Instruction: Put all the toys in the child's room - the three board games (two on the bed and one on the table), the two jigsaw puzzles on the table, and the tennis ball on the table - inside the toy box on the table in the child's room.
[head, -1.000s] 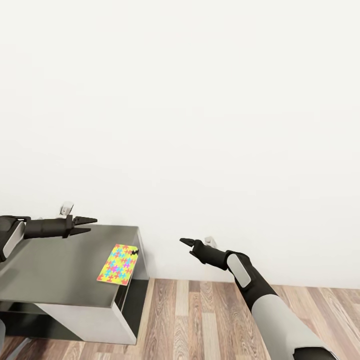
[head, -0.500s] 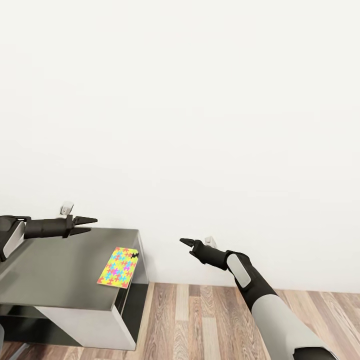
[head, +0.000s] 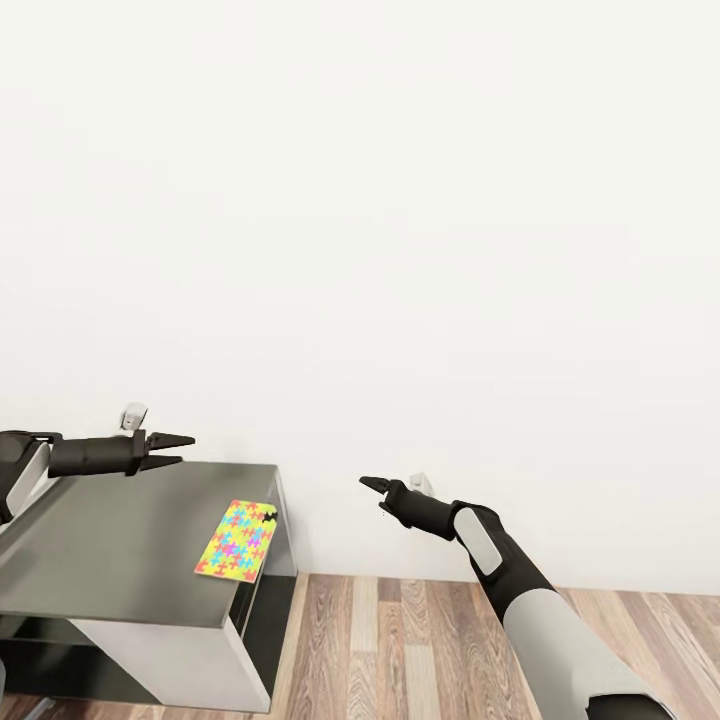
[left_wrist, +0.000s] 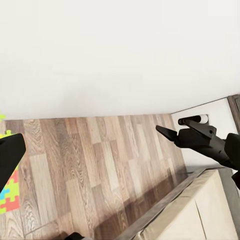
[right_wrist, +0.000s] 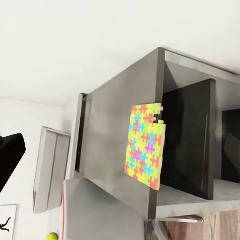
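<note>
White wall (head: 400, 200) takes up most of the head view; wood-plank floor (head: 400, 640) runs along its foot.

Dark grey-topped side cabinet (head: 110, 560) sits below and ahead of the left pincer (head: 178, 449). White front face, dark open compartments underneath; right wrist view shows nothing in those compartments.

Left pincer: empty, fingers a little apart, hovering over the cabinet top.

Right pincer (head: 372, 486): out over the floor, well apart from the cabinet, nothing held. The right wrist view shows one pointed tip (left_wrist: 165, 132); whether the gap is open I cannot tell.

One jigsaw puzzle (head: 237, 539) lies flat on the cabinet top, ahead of and below the left pincer, near the edge facing the right pincer. A dark notch at one corner.

Tennis ball (right_wrist: 52, 236): small yellow-green spot at the border of the right wrist view, well beyond the cabinet.

Against a second ago: whole head view has shifted slightly, so the camera moved. Both arms hold the same pose; puzzle in the same spot on the cabinet.
</note>
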